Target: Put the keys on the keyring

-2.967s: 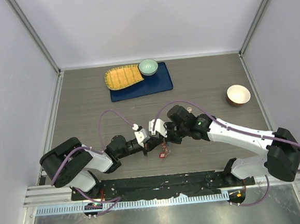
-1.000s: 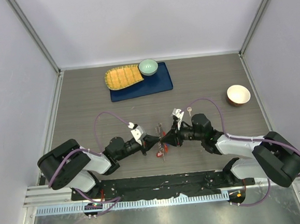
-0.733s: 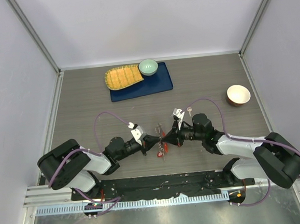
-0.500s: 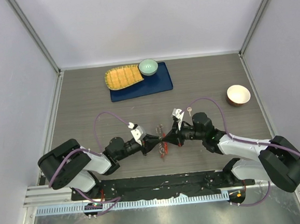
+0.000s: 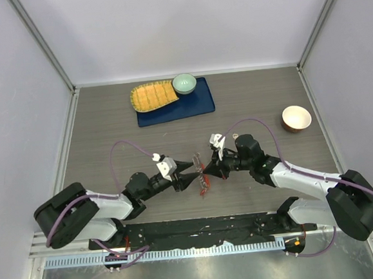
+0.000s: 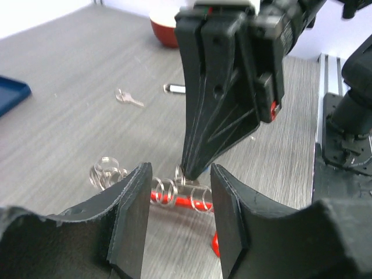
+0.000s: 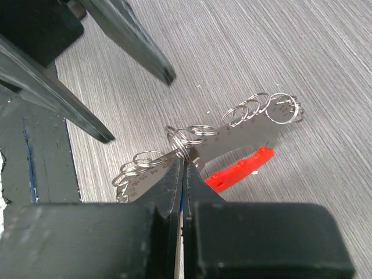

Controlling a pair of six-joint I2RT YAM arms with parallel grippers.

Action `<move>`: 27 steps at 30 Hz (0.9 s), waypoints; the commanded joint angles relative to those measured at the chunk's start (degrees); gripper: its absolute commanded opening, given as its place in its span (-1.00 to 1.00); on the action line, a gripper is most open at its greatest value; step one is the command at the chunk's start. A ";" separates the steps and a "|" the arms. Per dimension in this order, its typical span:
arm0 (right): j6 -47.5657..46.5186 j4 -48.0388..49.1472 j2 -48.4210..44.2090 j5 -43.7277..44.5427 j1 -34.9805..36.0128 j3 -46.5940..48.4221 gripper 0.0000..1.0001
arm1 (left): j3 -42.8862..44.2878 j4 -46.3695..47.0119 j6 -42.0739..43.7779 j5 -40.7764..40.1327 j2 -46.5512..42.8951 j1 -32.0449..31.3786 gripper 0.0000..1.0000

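The keyring (image 7: pixel 192 136) is held up above the grey wooden table (image 5: pixel 108 133) near its front edge, about midway between the two arms. It is a loose string of small silver rings and flat grey metal pieces, with a red plastic tag (image 7: pixel 238 171) lying against it. The right claw (image 7: pixel 181 160) holds it from the right with its fingers pressed flat together, their tips pinching one of the rings in the middle of the bunch. The left claw (image 6: pixel 179 174) faces it from the left with its jaws apart. One finger stands on either side of the right claw's tip and the rings, and neither finger appears to touch them. I cannot pick out the keys with coloured heads among the metal. A bare silver key (image 6: pixel 129 99) lies by itself further back, well apart from the keyring. Beyond it, towards the right side, sits a small red-brown bowl (image 5: pixel 296 118). At the far end a blue tray (image 5: pixel 200 103) carries a yellow woven dish (image 5: pixel 152 95) and a pale green bowl (image 5: pixel 184 83).
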 commanded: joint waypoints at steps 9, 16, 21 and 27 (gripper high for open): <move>-4.75 -3.51 -2.03 1.15 0.39 3.66 -0.99 | 9.48 -25.10 12.32 3.27 -11.83 -0.06 -0.02; -5.28 -4.30 -2.29 1.68 0.56 3.84 -0.99 | 14.31 -33.36 6.71 4.50 -8.32 -0.06 -0.09; -5.37 -4.74 -2.38 2.12 0.83 3.93 -0.99 | 18.35 -40.73 0.37 1.87 -8.23 -0.06 -0.16; -5.63 -5.09 -2.29 2.38 1.09 4.28 -0.99 | 24.24 -52.84 -3.51 0.02 -7.35 -0.06 -0.25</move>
